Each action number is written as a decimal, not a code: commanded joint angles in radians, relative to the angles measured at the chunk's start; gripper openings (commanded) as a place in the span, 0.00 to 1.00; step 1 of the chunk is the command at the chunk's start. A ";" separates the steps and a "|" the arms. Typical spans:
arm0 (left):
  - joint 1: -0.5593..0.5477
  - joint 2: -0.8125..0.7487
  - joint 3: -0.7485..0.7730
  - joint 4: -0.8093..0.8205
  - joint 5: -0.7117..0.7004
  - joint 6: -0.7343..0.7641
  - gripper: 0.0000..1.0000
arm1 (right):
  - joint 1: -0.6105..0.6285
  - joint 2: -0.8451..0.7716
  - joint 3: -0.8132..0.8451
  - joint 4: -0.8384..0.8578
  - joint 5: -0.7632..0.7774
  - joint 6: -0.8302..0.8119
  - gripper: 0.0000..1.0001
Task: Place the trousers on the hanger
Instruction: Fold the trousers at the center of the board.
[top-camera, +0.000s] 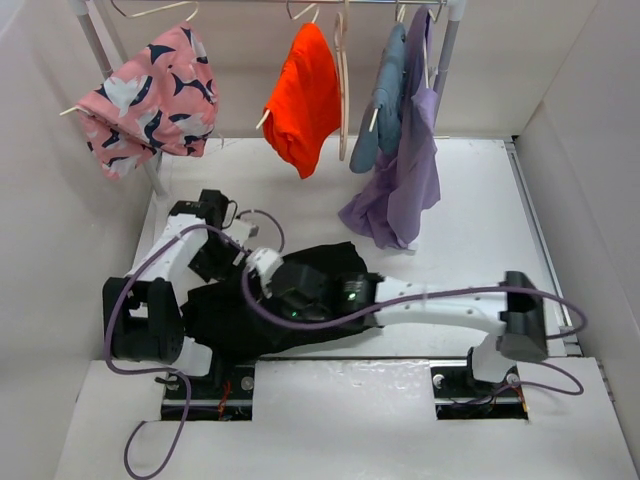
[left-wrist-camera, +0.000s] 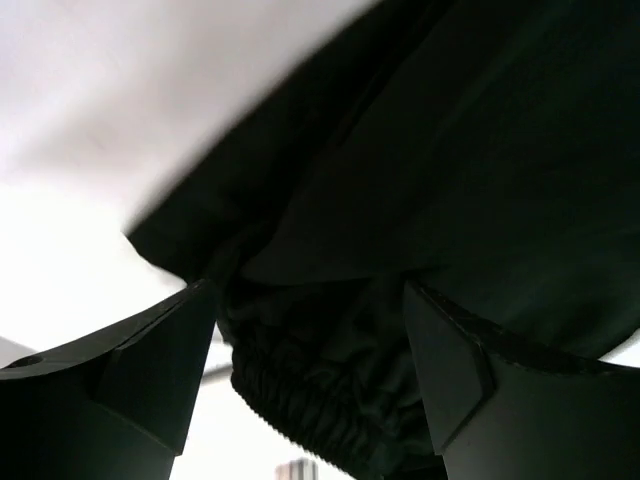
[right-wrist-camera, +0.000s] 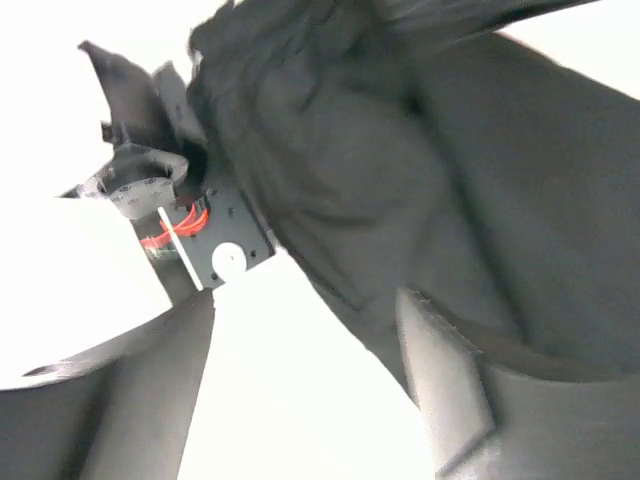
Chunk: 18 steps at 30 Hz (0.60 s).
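Jaws gape wide on both: left gripper (left-wrist-camera: 307, 290) straddles the trousers' (left-wrist-camera: 480, 150) waistband, right gripper (right-wrist-camera: 307, 300) hovers beside them.

The left arm (top-camera: 190, 232) and right arm (top-camera: 440, 308) share white tubular links and chunky black joint housings. Lavender cables (top-camera: 127, 452) loop loosely along both. Two small green lights (top-camera: 350, 293) glow mid-frame. The left claw (left-wrist-camera: 310, 300) and right claw (right-wrist-camera: 305, 305) have matte black wedge-shaped fingers (left-wrist-camera: 150, 360). At left centre, a black base plate (right-wrist-camera: 228, 240) shows screws, a white disc and red wires (right-wrist-camera: 165, 232).
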 joint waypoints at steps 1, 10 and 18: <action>-0.008 -0.033 -0.096 -0.037 -0.118 0.039 0.72 | -0.113 -0.120 -0.125 0.058 -0.011 0.120 0.73; -0.028 -0.063 -0.219 0.076 -0.284 0.029 0.72 | -0.438 -0.042 -0.239 0.063 0.055 0.335 0.00; -0.037 -0.125 -0.352 0.269 -0.424 0.040 0.69 | -0.641 0.136 -0.213 0.005 0.110 0.519 0.00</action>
